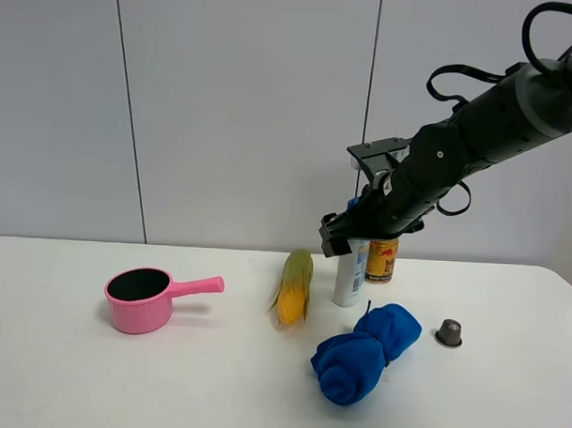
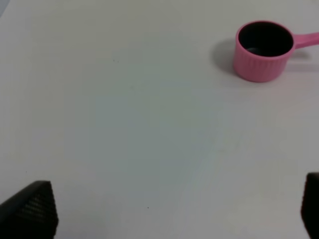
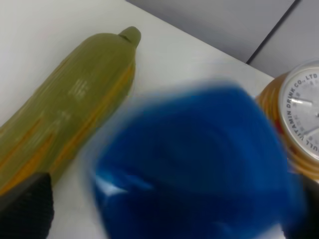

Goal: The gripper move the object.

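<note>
The white bottle (image 1: 349,273) stands upright on the table (image 1: 167,379) at the back, right of centre. In the right wrist view its blue cap (image 3: 199,159) is a close, blurred shape. My right gripper (image 1: 346,231) hangs over the bottle's top and hides most of the cap. In its wrist view the right gripper (image 3: 167,206) is open, with one black finger (image 3: 27,206) well clear on one side of the cap. My left gripper (image 2: 172,204) is open and empty above bare table; its arm is out of the exterior view.
A gold drink can (image 1: 382,259) stands just behind and right of the bottle and shows in the right wrist view (image 3: 299,124). A corn cob (image 1: 295,287) lies left of it. A blue cloth bundle (image 1: 364,353), a small grey capsule (image 1: 449,332) and a pink pot (image 1: 142,299) are on the table.
</note>
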Robot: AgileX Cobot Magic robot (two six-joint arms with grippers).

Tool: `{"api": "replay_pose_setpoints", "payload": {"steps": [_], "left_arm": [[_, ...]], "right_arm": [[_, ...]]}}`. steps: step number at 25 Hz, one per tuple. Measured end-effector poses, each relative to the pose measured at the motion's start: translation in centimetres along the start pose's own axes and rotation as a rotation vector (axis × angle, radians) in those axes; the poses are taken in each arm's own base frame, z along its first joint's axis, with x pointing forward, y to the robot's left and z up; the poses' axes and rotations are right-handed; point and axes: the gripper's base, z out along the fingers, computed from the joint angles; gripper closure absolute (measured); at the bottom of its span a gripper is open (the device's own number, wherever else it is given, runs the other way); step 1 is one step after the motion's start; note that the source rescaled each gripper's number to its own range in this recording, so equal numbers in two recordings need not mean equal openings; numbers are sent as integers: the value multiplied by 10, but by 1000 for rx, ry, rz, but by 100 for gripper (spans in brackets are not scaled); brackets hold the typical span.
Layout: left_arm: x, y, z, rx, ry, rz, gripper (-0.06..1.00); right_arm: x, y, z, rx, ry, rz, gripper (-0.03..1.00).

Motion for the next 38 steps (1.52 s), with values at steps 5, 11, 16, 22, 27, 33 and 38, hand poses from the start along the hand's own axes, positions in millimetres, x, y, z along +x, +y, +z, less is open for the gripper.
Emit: {"api": "replay_pose_setpoints", "payload": {"steps": [5,11,16,22,27,33,38], "left_arm": [[0,0,0,0,0,0,-6],[0,0,0,0,0,0,-6],[0,0,0,0,0,0,-6],[0,0,0,0,0,0,-6],[0,0,0,0,0,0,-6],[0,0,0,0,0,0,-6],[0,0,0,0,0,0,-6]], "right_arm": [[-1,0,-2,1,-1,0,-3],[-19,-8,-36,27,-18,7,-3],[-44,-1,-91,34,-65,-5,-3],[-64,18,-171,-12,-121,33,-3],[-60,24,-212,-48,-63,81,-2],[-51,23,-229,-64,19,89,-2],[-49,6,-237,-72,21,107,-2]]}}
